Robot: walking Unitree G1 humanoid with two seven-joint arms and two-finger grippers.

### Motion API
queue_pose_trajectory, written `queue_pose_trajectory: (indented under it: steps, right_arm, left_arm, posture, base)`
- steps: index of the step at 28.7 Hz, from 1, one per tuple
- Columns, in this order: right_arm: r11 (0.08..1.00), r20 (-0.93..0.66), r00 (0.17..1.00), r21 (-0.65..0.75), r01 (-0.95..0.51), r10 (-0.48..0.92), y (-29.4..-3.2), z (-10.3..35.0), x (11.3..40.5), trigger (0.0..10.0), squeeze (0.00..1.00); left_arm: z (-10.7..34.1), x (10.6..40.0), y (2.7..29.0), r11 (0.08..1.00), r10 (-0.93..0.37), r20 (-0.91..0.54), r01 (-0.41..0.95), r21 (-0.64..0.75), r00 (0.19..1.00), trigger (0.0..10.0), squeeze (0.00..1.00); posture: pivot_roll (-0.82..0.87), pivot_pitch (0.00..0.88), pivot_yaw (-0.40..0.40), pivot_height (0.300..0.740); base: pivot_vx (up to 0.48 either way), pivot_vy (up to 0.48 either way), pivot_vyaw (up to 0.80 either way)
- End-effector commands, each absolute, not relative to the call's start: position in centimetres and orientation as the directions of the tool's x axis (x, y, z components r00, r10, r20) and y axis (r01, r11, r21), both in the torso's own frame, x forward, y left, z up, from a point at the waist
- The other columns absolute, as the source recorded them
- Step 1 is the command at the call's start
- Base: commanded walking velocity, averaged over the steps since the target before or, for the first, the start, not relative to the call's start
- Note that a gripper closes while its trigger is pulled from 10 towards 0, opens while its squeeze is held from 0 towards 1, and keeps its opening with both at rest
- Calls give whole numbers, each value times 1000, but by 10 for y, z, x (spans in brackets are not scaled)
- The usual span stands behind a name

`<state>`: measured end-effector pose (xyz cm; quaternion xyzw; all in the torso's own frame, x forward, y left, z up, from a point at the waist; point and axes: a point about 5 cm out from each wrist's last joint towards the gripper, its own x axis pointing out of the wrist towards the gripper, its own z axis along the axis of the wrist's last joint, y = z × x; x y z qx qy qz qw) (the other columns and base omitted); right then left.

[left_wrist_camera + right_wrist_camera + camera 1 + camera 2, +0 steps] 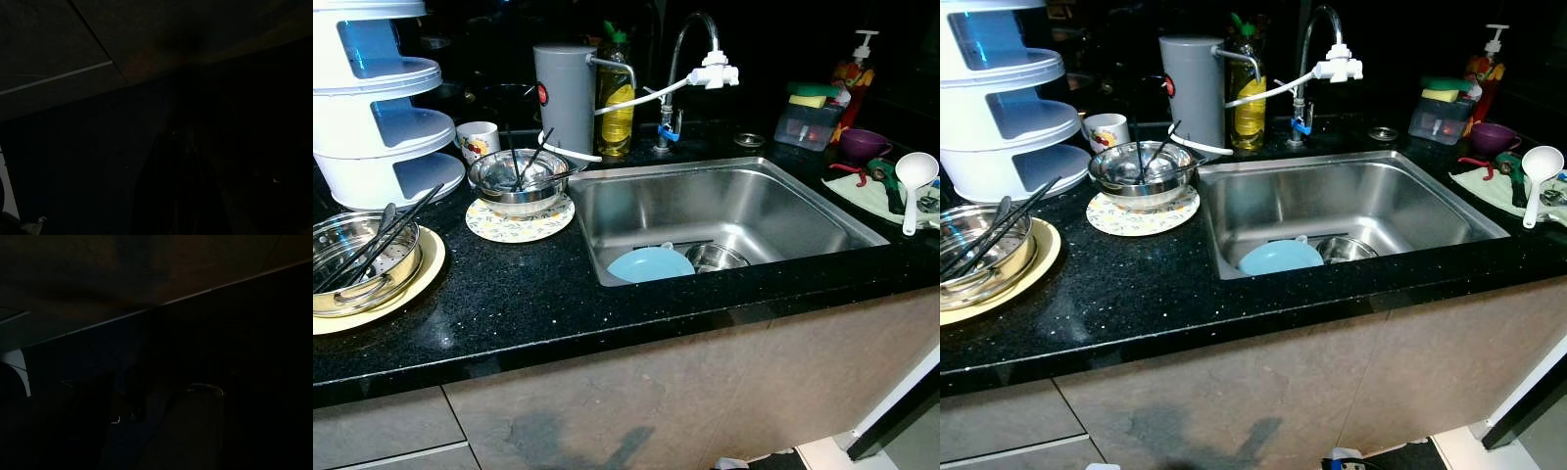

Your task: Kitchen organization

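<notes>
— What is taking up the most room?

— The black speckled counter [538, 304] is running across the whole scene, and the steel sink [744, 201] is sitting in its right half. At the far left a white tiered rack [382, 108] is standing against the wall.

— And inside the basin?

— A light blue plate [651, 264] is lying at the near edge, with a small steel bowl [717, 258] just beside it on the right. The faucet [690, 59] is arching over the far rim, next to a grey canister [565, 98] and a yellow bottle [616, 103].

— Left of the sink?

— A steel pot [357, 259] holding dark utensils is resting on a yellow plate [421, 279] at the near left. Farther back, a steel bowl [519, 179] with chopsticks is sitting on a patterned trivet [521, 223], and a mug [478, 140] is standing behind it.

— On the right?

— A white ladle [913, 181] is lying on a cloth [867, 196], near a purple bowl [864, 144].

— The claws?

— Both wrist views are too dark; I cannot tell whether either claw is open or closed.
</notes>
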<state>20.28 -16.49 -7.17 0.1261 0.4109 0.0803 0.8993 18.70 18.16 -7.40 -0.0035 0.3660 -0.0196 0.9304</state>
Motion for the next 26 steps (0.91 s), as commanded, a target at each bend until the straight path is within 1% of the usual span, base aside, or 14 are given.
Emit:
queue_pose_trajectory:
  steps: [1,13,16,26]
  right_arm:
    - [958,-736,629,284,-47,250,-166,-75,197,10000,0]
    - [960,-721,644,270,-80,257,-163,-73,200,10000,0]
    - [958,-723,642,278,-66,254,-162,-74,199,10000,0]
    - [964,-711,661,253,-77,240,-166,-72,201,10000,0]
  left_arm:
    - [-76,185,179,999,-44,-694,33,-29,718,10000,0]
    - [-75,187,180,999,-44,-694,42,-20,719,10000,0]
    - [-75,187,181,999,-44,-694,53,-9,718,10000,0]
    - [-76,185,181,999,-44,-697,53,-9,715,10000,0]
  posture:
    - [33,149,-38,740]
    - [32,142,-28,740]
    - [37,141,-28,740]
    - [32,128,-28,740]
  base:
    - [0,0,0]
    - [0,0,0]
    - [0,0,0]
    - [0,0,0]
